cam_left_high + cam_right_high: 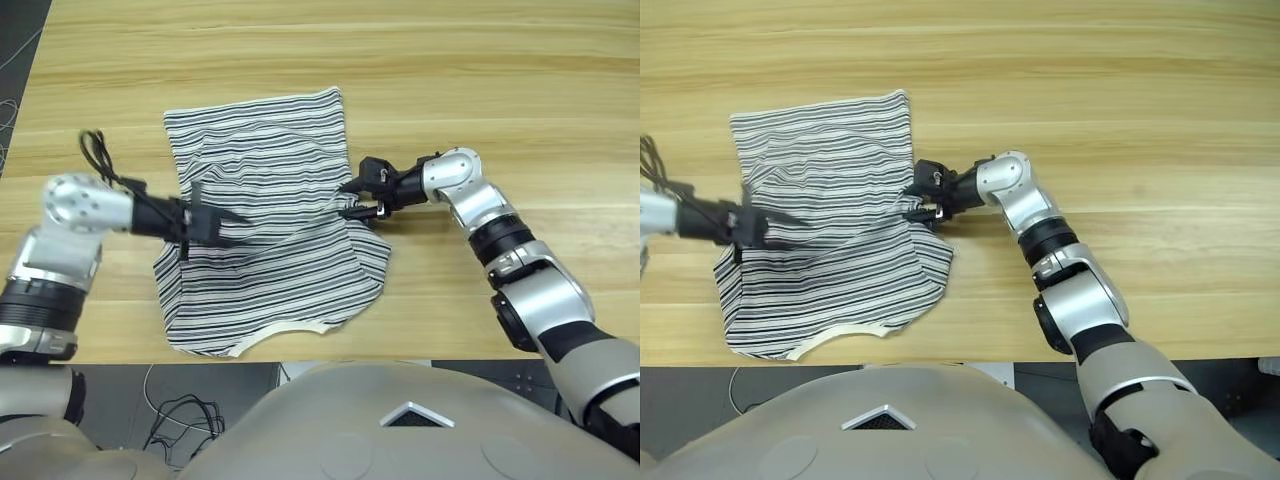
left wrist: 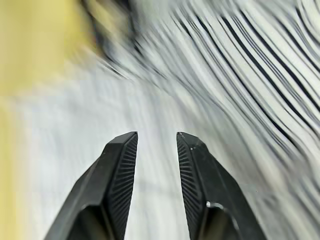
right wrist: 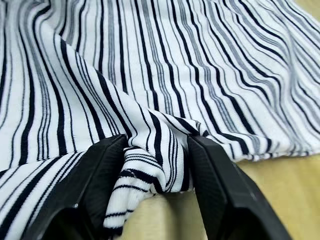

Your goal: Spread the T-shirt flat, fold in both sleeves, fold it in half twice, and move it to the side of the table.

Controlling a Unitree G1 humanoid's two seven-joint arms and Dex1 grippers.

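Bright, even light; soft shadows on table (image 1: 500, 60); left wrist view motion-blurred, T-shirt (image 2: 260, 65) stripes smeared.

left arm (image 1: 75, 205): silver, looped black cable (image 1: 97, 152) | right arm (image 1: 468, 190): silver, black joints | jaws: black (ribbed inside)

You had a light wooden counter (image 1: 500, 80), its grain running side to side. Directly on it lay the black-and-white striped T-shirt (image 1: 262, 150), rumpled rather than flat. Its cream-trimmed neckline sat close to the counter's near edge, and its hem pointed toward the far side.
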